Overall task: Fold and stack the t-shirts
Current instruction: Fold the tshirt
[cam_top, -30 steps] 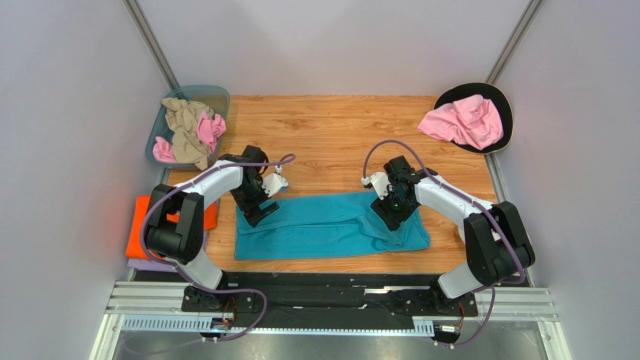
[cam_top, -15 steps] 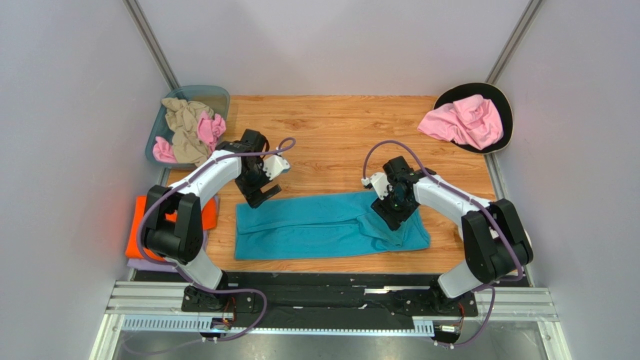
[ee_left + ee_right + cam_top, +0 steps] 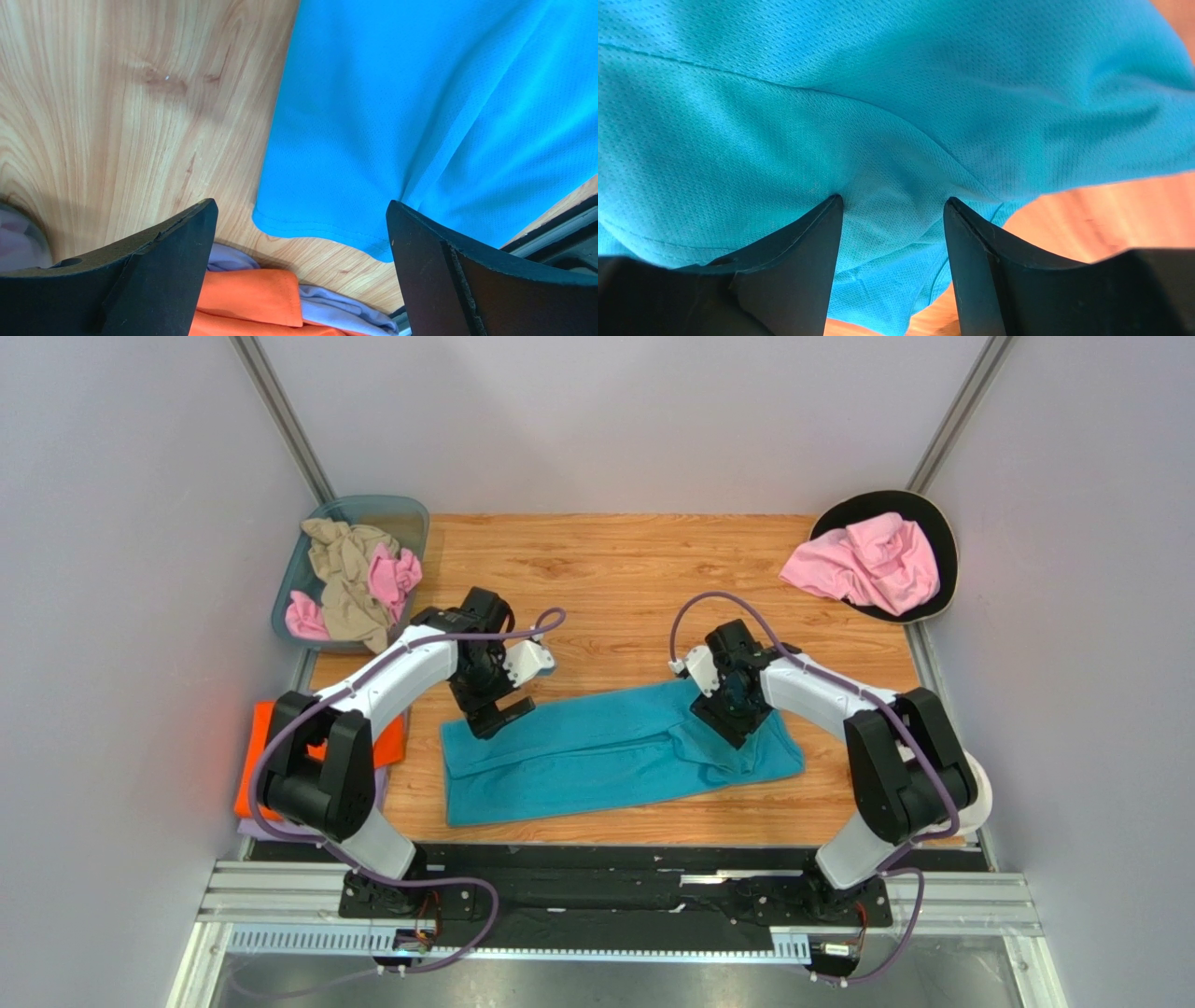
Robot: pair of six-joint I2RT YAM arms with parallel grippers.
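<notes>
The teal t-shirt (image 3: 617, 753) lies as a long, slightly tilted band on the wooden table (image 3: 603, 567), its right end pressed down and dragged by the part-open fingers of the right gripper (image 3: 892, 203) (fine mesh weave, a few creases). The left gripper (image 3: 300, 204) hangs spread wide over its left corner.

Spread t-shirt (image 3: 589, 756) centre; bin (image 3: 418, 525) behind-left; folded stack (image 3: 253, 770) left

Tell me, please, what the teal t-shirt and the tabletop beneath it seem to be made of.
The teal t-shirt: probably a thin synthetic sports knit, matte; the right wrist view shows a fine pinhole mesh and a stitched seam. The tabletop: light wood-grain surface with a faint sheen; whether laminate, veneer or solid wood cannot be told.
</notes>
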